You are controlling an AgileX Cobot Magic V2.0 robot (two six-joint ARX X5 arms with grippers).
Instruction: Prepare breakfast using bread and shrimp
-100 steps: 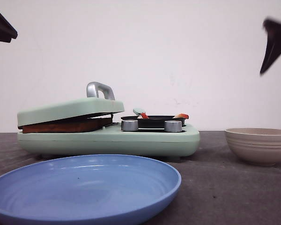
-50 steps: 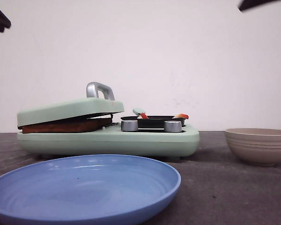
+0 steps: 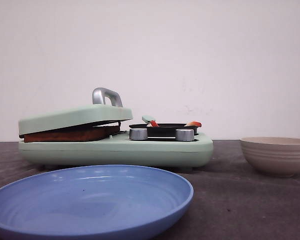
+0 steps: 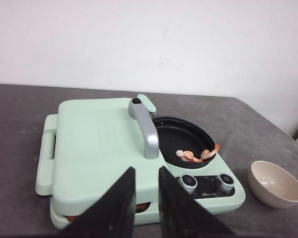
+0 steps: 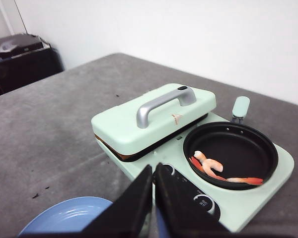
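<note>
Cooking looks underway: the browned bread sits under the mint-green press lid, pink curled shrimp in the round black pan; plating onto the empty blue plate remains. Left gripper slightly apart, right gripper nearly together, both empty.

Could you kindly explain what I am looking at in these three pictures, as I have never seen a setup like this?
This is a two-armed robot at a grey table. One camera looks forward low over the table; the other two ride on the wrists, so the dark wedges at their lower edges are the left end effector and right end effector, nearly shut and holding nothing. On the table sits a mint-green breakfast maker. Its hinged lid with a silver handle rests on browned bread. Beside it, a round black pan holds pink-orange shrimp. A blue plastic plate lies nearest the robot, and a beige ribbed bowl stands to the right.
</note>
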